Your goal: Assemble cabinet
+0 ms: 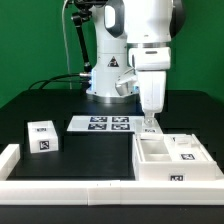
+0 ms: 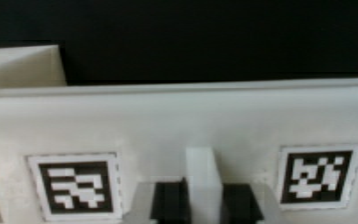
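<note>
Jaws pinching thin white part by cabinet rear wall; marker board just beside; tagged block well apart.

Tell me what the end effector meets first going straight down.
Probably the thin white part between its fingers, by the cabinet's far wall: the end effector points down right over it. They are touching.

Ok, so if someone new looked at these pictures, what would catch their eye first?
The big white arm stands mid-scene over the black table, its fingers down at the far edge of the cabinet on the exterior view's right. A small tagged block sits alone on the exterior view's left, and the wrist view is filled by a white wall with two black-and-white tags.
</note>
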You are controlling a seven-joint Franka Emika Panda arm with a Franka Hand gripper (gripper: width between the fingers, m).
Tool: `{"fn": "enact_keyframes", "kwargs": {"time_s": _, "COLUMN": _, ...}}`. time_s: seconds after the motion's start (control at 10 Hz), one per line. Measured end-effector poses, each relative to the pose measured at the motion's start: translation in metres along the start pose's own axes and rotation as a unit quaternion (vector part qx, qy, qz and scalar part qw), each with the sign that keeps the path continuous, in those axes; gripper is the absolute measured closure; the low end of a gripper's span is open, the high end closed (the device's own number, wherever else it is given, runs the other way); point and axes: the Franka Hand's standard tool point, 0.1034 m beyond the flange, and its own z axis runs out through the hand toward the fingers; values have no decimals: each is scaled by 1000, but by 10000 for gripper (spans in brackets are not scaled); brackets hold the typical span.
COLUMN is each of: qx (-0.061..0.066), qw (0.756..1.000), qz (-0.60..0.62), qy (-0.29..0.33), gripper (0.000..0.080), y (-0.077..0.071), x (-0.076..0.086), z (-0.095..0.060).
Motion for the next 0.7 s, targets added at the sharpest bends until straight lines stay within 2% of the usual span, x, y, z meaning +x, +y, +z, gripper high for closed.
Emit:
{"fn": "enact_keyframes", "kwargs": {"time_s": 0.2, "qx": -3, "qw": 1000, "qz": 0, "qy": 2, "gripper": 732, "y": -1, "x": 1, "z": 0}}
{"fn": "enact_keyframes", "kwargs": {"time_s": 0.5, "qx": 0, "qw": 1000, "qz": 0, "qy": 1, "gripper": 732, "y": -1, "x": 0, "z": 0}}
{"fn": "enact_keyframes", "kwargs": {"time_s": 0.7, "qx": 12, "qw": 1000, "qz": 0, "qy": -7, "gripper": 732, "y": 1, "x": -2, "z": 0}}
